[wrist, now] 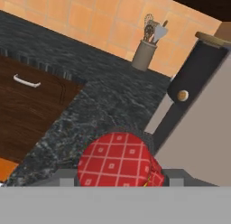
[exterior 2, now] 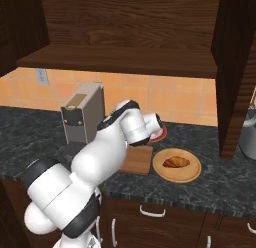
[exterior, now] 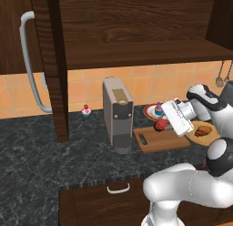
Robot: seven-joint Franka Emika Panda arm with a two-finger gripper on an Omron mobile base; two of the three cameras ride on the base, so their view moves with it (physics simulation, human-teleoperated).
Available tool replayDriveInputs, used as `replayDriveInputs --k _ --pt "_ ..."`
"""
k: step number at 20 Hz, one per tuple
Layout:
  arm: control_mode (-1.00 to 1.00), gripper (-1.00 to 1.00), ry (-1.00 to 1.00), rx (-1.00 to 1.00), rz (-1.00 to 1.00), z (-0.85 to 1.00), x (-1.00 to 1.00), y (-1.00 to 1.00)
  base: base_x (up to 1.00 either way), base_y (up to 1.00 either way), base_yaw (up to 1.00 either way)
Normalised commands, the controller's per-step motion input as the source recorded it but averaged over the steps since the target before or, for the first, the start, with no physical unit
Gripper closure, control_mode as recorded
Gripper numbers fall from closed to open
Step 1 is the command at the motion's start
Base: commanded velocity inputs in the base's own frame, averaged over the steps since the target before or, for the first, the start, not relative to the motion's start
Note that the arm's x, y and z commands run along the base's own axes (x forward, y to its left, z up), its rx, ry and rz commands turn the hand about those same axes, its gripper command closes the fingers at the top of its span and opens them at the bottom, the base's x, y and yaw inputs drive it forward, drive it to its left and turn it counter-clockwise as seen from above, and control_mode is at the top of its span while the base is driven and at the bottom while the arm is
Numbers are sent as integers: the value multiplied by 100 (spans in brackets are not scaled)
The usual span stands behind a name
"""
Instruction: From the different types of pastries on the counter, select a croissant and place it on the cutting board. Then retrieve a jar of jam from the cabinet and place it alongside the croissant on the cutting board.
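Note:
My gripper (exterior: 162, 125) is shut on the jar of jam (exterior: 159, 125), a small red jar held low over the back edge of the cutting board (exterior: 159, 141). The hand view shows the jar's red chequered lid (wrist: 119, 159) between my fingertips (wrist: 66, 177). The croissant (exterior: 203, 129) lies on a round wooden plate (exterior: 214, 136) just right of the board; the right base view shows the croissant (exterior 2: 176, 162) beside the cutting board (exterior 2: 140, 162). One pink cupcake (exterior: 86, 111) stands on the counter (exterior: 36, 152); another (exterior: 158, 110) sits on a red-rimmed plate. The cabinet (exterior: 136, 33) stands open.
A grey coffee machine (exterior: 117, 113) stands just left of the board, close to my hand. A utensil holder (wrist: 145, 53) stands by the tiled wall. The cabinet's open door with its curved grey handle (exterior: 28, 61) hangs at the left. Drawers (exterior: 118, 188) sit below the counter's edge.

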Motion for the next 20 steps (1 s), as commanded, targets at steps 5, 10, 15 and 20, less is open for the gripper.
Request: replayDriveInputs --k 5,10,15,20 --pt "-100 100 -4 0 0 -27 68 0 0 0 0" --pt "-100 100 -3 0 0 -23 29 0 0 0 0" --pt "-100 100 -1 -1 0 -36 22 0 0 0 0" --pt "-100 100 -2 0 0 -29 2 0 0 0 0"
